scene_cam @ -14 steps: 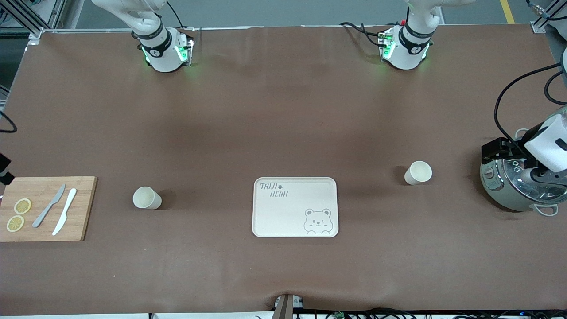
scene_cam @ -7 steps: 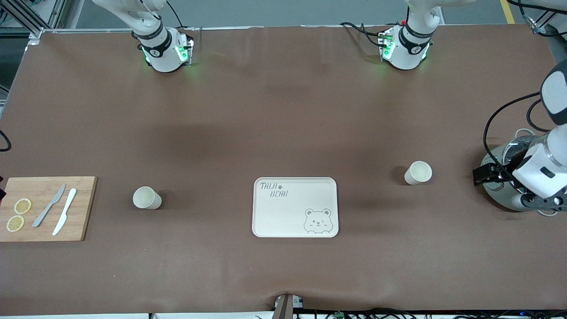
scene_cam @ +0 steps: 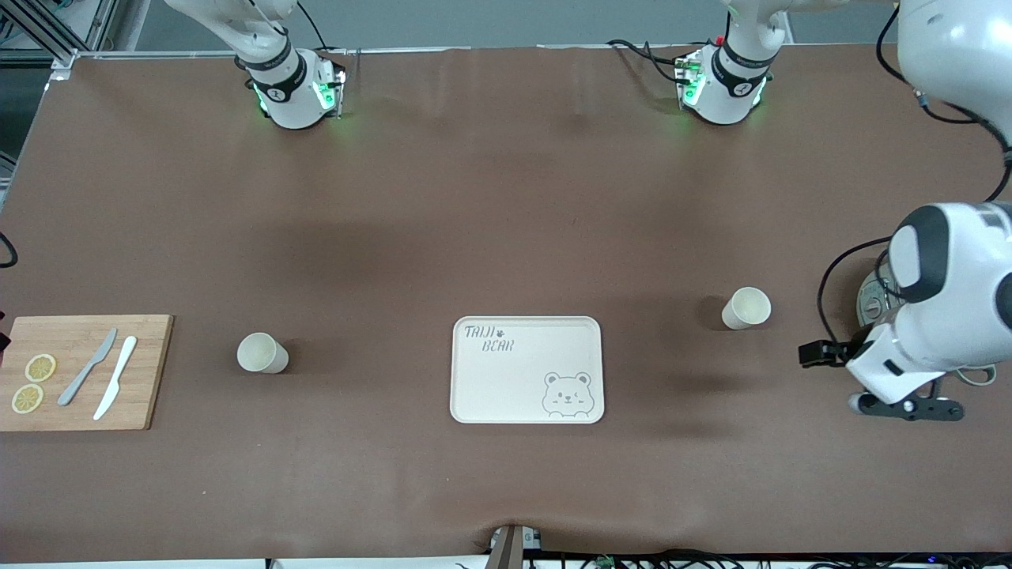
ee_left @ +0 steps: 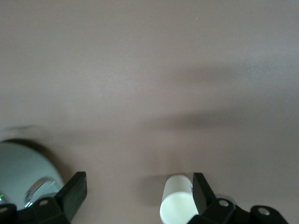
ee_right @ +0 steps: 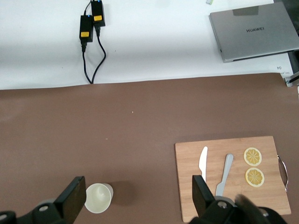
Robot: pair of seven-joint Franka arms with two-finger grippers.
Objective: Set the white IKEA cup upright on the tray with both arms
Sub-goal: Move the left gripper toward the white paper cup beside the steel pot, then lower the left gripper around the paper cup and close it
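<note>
Brown table (scene_cam: 490, 205) holds two cups (scene_cam: 262, 352) (scene_cam: 745, 307), at nine and three o'clock of one tray (scene_cam: 506, 379). Left gripper (scene_cam: 814, 352) and right gripper (ee_right: 140, 198) hover open-fingered.

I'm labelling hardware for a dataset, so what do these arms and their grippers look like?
Both arms are glossy white with rounded segments and black joint bands. Each base glows green. Black cables loop along the left arm, which ends in a small black left gripper. The right gripper has flat black, wedge-shaped fingers.
</note>
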